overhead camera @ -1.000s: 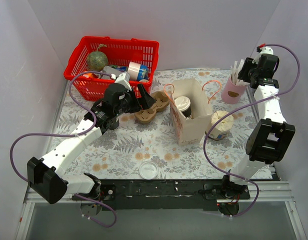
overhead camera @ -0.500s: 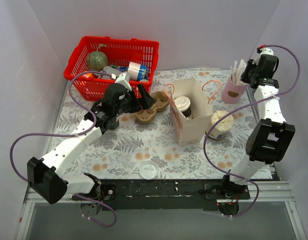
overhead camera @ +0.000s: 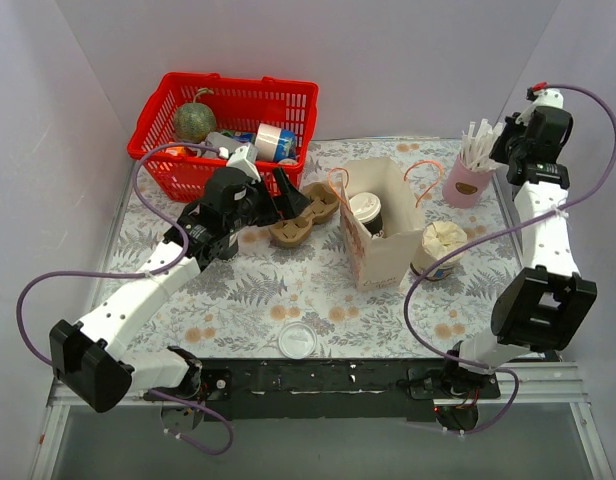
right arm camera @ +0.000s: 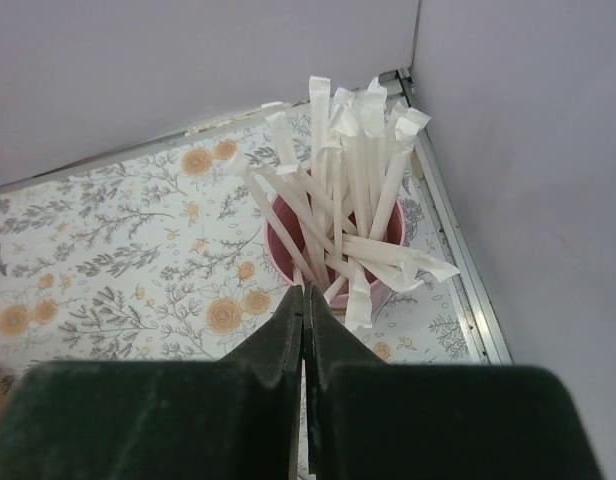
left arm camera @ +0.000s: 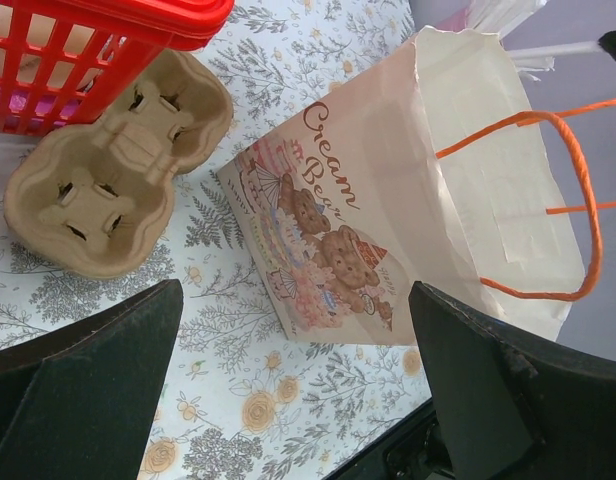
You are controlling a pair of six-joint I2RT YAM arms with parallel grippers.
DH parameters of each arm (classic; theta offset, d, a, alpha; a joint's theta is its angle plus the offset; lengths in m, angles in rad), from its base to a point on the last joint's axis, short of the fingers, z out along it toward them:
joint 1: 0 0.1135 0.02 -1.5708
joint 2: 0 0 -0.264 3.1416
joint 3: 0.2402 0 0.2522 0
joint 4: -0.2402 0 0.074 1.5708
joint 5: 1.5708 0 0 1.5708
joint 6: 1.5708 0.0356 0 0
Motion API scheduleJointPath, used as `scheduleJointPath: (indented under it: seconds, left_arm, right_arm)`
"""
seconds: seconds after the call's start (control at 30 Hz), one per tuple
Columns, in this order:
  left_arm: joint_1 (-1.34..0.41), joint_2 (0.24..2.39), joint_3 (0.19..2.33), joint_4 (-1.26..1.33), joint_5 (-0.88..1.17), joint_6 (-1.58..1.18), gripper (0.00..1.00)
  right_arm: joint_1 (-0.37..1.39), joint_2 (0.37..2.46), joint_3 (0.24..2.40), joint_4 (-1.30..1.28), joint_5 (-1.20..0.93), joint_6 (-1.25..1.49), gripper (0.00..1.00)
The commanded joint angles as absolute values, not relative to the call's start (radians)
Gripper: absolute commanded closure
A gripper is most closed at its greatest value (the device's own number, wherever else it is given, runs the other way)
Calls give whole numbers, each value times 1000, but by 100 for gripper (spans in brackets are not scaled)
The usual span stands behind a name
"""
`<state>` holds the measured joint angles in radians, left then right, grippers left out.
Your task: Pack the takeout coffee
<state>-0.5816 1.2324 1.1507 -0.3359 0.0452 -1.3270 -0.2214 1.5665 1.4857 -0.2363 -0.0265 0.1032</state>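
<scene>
The takeout coffee [overhead camera: 366, 208], with its white lid and dark band, stands inside the open paper bag [overhead camera: 388, 255]. In the left wrist view the bag [left arm camera: 388, 200] shows its bear print and orange handles; the cup is hidden there. My left gripper [overhead camera: 280, 192] hovers open over the table left of the bag, and nothing lies between its fingers [left arm camera: 293, 295]. My right gripper [overhead camera: 508, 145] is at the far right corner above the pink cup [right arm camera: 288, 225] of wrapped straws [right arm camera: 353, 170]. Its jaws [right arm camera: 304, 290] are pressed together on the upper end of one straw.
A cardboard cup carrier [overhead camera: 303, 213] lies beside the red basket [overhead camera: 168, 165] of groceries at the back left. A white tub [overhead camera: 438, 248] with crumpled paper stands right of the bag. A loose white lid [overhead camera: 297, 340] lies near the front edge. Walls close in on the right arm.
The right gripper has closed from partly open to shut, and the right arm has shifted a little up and to the right. The left arm has barely moved.
</scene>
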Motion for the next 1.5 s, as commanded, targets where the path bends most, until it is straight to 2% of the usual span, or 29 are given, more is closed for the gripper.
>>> scheduleJointPath:
  seconds: [0.0,0.23,0.37,0.57,0.73,0.87,0.93,1.03,1.17,1.3,1.47]
  left_arm:
    - [-578,1183,1138,-334,54,-1315,2]
    - [-578,1151,1128,-350,64,-1328,2]
    - [-578,1129,1109,-353,60,-1331,2]
    - [-578,1115,1086,-376,51,-1342,2]
    - [-578,1080,1060,-382,48,-1347,2]
    - [-578,1068,1055,-393,43,-1341,2]
    - [-578,1065,1051,-399,46,-1336,2]
    - [-578,1063,1052,-429,25,-1325,2]
    - [-578,1063,1042,-437,12,-1313,2]
    - [-578,1081,1054,-439,18,-1308,2]
    - [-580,1091,1045,-422,28,-1319,2]
  right_arm:
    - [-212,1433,1470,-201,-35,120,99]
    - [-189,1224,1473,-155,-103,124,99]
    - [-179,1137,1470,-49,-335,132,99]
    - [-115,1128,1584,-118,-696,198,99]
    - [-2,1098,1649,-362,-540,62,99]
    - [180,1140,1725,-579,-429,-24,99]
    - [219,1189,1772,-728,-400,-61,99]
    - [247,1207,1812,-819,-362,-110,99]
    - [252,1170,1804,-844,-321,-136,99]
    - [252,1166,1799,-903,-366,-167,99]
    - [265,1155,1698,-905,-410,-244,99]
